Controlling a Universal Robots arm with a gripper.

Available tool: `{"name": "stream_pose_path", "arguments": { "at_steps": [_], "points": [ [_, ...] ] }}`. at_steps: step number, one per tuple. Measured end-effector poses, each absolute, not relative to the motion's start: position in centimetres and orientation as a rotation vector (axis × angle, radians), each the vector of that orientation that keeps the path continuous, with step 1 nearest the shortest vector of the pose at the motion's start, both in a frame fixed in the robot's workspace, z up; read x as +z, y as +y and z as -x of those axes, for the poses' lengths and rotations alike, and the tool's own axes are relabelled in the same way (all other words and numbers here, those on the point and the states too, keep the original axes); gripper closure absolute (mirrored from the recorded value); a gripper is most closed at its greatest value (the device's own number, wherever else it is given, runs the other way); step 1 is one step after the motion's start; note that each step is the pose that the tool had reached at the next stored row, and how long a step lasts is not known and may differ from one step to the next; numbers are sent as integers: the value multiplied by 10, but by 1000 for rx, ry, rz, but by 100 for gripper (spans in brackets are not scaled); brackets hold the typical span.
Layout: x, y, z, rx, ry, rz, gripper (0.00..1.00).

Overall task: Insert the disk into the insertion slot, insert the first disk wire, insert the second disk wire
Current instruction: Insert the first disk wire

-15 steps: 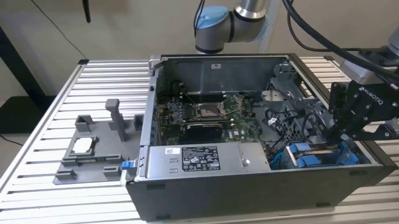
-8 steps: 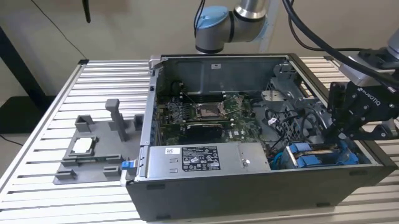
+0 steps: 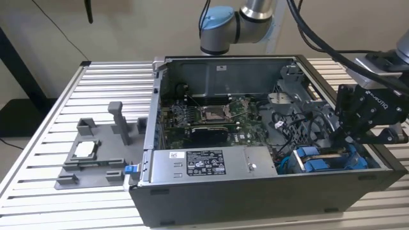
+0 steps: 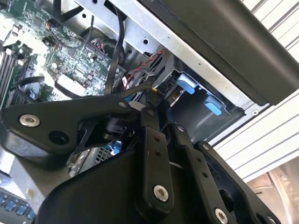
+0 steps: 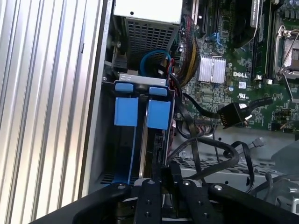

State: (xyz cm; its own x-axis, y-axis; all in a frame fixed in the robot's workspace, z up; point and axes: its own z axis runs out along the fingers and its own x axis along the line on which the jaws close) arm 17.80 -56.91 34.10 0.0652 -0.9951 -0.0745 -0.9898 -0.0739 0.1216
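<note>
- The gripper [image 3: 343, 140] is hanging over the case [image 3: 255, 196] at the exterior view's right, right at the slot [image 5: 140, 78].
- Its fingers [image 5: 150, 192] are sitting close together, and in the second wrist view they are pinching a small black plug [image 4: 154, 94].
- The disk [image 5: 159, 114] is sitting in the slot, blue tabs showing, just beside the fingertips.
- Another black connector [image 5: 232, 114] is lying loose over the motherboard [image 5: 224, 70] nearby.
</note>
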Motion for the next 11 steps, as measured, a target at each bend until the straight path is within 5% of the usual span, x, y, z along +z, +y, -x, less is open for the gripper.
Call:
{"name": "stream_pose_path", "arguments": {
  "at_steps": [11],
  "points": [
    [340,-569,-177,-217,-2224,-2163,81]
  ]
}}
